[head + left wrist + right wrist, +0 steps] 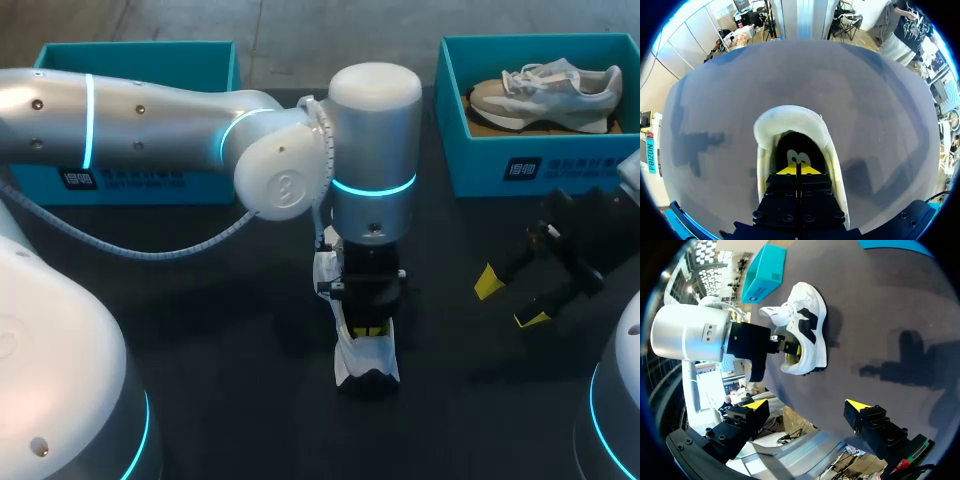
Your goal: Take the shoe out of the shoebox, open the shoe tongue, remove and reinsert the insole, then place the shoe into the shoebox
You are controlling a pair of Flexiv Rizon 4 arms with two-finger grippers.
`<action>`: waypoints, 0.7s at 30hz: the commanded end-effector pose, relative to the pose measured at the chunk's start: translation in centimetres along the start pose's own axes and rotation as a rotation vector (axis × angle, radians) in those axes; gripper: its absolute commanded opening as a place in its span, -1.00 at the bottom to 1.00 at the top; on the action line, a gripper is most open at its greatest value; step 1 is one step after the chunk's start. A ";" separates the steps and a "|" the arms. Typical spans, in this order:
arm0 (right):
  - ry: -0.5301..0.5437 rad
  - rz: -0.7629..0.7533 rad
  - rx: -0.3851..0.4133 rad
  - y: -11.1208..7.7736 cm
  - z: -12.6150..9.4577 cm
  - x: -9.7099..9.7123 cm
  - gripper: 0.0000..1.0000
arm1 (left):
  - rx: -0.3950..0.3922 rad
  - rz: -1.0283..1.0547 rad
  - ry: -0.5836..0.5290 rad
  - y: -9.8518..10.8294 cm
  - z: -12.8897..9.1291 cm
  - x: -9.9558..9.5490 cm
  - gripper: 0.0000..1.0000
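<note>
Closest to the worktop's (200, 320) front edge, about at its middle, a white shoe (367, 362) with black side patches rests on the dark surface, heel end toward that edge. Straight above it the left claw (368, 328) points down into the shoe's opening; from its own wrist camera the two yellow tips are clenched together inside, with the heel rim curving just ahead of them, and I cannot tell whether anything is pinched between them. Toward the right edge, well apart from the shoe, the right claw (508, 300) hangs released above the surface, its yellow tips spread wide and grasping nothing. At the far right corner stands a teal shoebox (560, 165) with a grey shoe (545, 95) lying inside it. Another teal box (130, 180) sits at the far left corner.
</note>
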State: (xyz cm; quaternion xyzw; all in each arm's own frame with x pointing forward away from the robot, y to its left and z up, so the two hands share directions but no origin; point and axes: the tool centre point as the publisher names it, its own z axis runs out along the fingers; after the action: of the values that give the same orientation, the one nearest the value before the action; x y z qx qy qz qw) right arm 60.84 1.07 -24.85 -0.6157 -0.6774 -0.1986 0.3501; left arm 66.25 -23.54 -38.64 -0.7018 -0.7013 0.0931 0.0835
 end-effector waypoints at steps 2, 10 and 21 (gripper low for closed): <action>-0.002 0.001 -0.001 -0.1 0.0 0.0 1.00 | -0.005 -0.001 -0.016 0.3 1.2 0.0 -1.00; -0.002 0.001 -0.001 -0.1 0.0 0.0 1.00 | -0.004 -0.012 0.015 0.8 2.4 -0.1 -1.00; -0.002 0.001 -0.001 -0.1 0.0 0.0 1.00 | -0.046 0.000 -0.024 -0.3 -1.4 0.3 -1.00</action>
State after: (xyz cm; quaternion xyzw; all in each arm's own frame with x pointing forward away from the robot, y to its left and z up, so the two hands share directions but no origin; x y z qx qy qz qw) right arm 60.85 1.06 -24.83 -0.6157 -0.6775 -0.1985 0.3501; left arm 66.59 -24.28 -38.99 -0.7020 -0.7036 0.0871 0.0670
